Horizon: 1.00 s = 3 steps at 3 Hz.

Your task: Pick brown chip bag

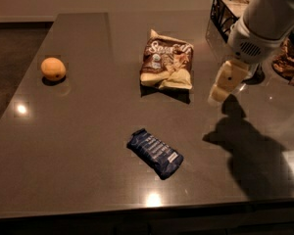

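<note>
Right of brown chip bag (167, 60) hangs your gripper (224, 87), opening can't tell; bag's long axis near-far, brown top far.

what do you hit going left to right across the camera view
orange → brown chip bag → claw, just right of the bag; the blue bar overlaps the bag's span, so it is left out

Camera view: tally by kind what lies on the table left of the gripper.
Chip bags: 1, the brown chip bag
Wrapped bars: 1, the dark blue bar
Orange fruit: 1
Total: 3
The gripper hovers right of the brown chip bag, apart.
</note>
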{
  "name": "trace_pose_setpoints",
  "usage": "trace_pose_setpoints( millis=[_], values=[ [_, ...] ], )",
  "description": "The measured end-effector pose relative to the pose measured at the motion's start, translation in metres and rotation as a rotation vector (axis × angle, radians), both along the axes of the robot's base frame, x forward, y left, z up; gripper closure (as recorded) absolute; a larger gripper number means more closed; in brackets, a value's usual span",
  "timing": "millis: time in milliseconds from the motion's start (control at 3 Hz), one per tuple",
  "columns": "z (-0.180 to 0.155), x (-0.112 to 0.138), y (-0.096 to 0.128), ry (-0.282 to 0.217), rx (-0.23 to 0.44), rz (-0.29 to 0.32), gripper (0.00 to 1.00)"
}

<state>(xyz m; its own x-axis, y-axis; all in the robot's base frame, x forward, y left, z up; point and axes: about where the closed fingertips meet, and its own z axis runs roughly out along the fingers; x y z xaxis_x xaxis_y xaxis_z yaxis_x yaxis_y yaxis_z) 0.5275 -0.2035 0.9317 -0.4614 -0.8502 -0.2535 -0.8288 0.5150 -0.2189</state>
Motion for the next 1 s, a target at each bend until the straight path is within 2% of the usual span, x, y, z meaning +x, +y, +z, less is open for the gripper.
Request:
trace_pose_setpoints(
  millis=[333, 667, 1000],
  values=[
    [-0.026, 0.036, 0.011, 0.001, 0.055, -0.093, 0.00],
    [-0.044, 0.057, 0.027, 0.006, 0.098, -0.121, 0.00],
    [-0.062, 0.074, 0.064, 0.026, 0.157, -0.109, 0.00]
  ],
)
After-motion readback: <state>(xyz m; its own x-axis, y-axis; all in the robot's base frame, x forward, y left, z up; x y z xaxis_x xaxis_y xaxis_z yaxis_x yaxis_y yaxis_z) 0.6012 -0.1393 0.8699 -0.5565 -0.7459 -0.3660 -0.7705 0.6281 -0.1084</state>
